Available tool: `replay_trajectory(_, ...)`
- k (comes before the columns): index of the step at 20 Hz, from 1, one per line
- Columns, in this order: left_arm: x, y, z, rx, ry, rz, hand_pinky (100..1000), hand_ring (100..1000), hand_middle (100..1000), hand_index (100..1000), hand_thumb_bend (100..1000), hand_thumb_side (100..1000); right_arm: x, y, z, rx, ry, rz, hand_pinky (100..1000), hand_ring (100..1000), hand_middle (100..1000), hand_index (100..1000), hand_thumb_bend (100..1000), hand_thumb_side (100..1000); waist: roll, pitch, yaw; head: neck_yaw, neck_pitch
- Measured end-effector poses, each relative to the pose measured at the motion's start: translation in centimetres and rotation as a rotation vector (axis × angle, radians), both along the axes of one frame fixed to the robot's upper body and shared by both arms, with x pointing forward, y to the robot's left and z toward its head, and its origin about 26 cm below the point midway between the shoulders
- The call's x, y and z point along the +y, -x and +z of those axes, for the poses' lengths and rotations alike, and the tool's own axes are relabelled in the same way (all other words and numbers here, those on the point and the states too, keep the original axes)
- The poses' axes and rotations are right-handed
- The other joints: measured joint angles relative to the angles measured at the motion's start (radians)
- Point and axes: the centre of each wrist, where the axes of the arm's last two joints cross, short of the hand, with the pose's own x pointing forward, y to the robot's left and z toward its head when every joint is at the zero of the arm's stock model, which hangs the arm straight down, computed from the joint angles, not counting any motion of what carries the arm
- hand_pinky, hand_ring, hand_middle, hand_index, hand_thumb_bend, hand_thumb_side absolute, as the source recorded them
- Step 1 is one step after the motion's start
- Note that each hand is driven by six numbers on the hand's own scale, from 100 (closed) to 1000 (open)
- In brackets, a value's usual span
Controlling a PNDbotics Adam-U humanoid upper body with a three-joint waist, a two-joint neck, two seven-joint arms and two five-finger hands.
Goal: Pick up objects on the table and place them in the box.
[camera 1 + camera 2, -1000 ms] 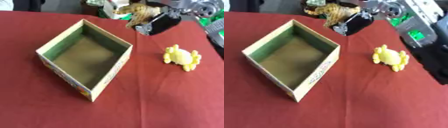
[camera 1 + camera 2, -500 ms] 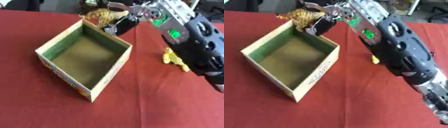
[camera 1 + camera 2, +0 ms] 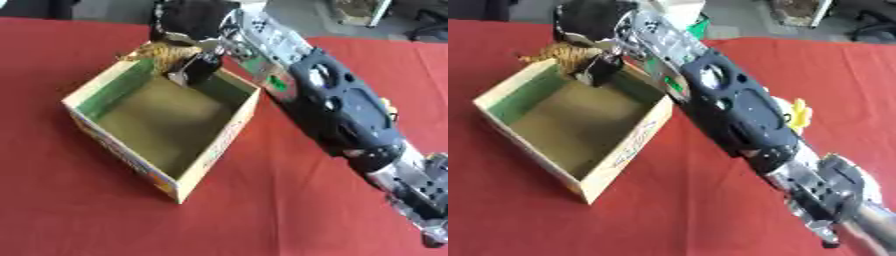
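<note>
Right hand (image 3: 194,35) curled round orange-brown striped toy animal (image 3: 162,51), held over far rim of open cardboard box with green inner walls (image 3: 105,89). Best carried further inward, past rim, before letting go. Yellow toy (image 3: 800,113) lying on red table (image 3: 52,200), beside arm.

R arm stretched diagonally fwd from lower right; right hand (image 3: 194,31) up top, fingers (image 3: 191,70) curled.

desk (image 3: 70,210): covered in plain red cloth, filled most of both views | floor (image 3: 114,11): grey, showed beyond the desk's far edge | light: even, with soft shadows | far objects: blurred
</note>
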Motion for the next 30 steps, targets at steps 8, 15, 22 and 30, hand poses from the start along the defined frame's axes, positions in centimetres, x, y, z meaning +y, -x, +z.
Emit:
replay_trajectory(8, -0.4, -0.1, 0.2, -0.01, 0.008, -0.021, 769, 629, 688, 787, 100, 928, 0.7, -1.9, -3.5, 0.043, 0.023, 0.001, 462, 670, 586, 618, 100, 379, -0.001, 0.011, 0.009, -0.004, -0.006)
replay_trajectory(15, -0.5, 0.0, 0.2, -0.002, 0.006, -0.028, 769, 629, 687, 786, 100, 925, 0.6, -2.1, -2.9, 0.072, 0.063, 0.001, 661, 875, 865, 937, 472, 554, -0.001, 0.013, 0.009, -0.003, -0.006)
replay_trajectory(22, -0.5, 0.0, 0.0, 0.009, 0.008, -0.032, 769, 628, 686, 785, 100, 922, 0.5, -2.1, -0.7, 0.062, 0.183, -0.031, 712, 929, 916, 986, 682, 517, -0.001, 0.013, 0.009, -0.002, -0.006)
replay_trajectory(30, -0.5, 0.0, -0.1, 0.017, 0.009, -0.031, 769, 628, 685, 784, 100, 923, 0.1, -1.3, 2.1, -0.043, 0.256, -0.038, 724, 940, 932, 995, 700, 497, -0.008, 0.007, 0.009, 0.002, -0.006)
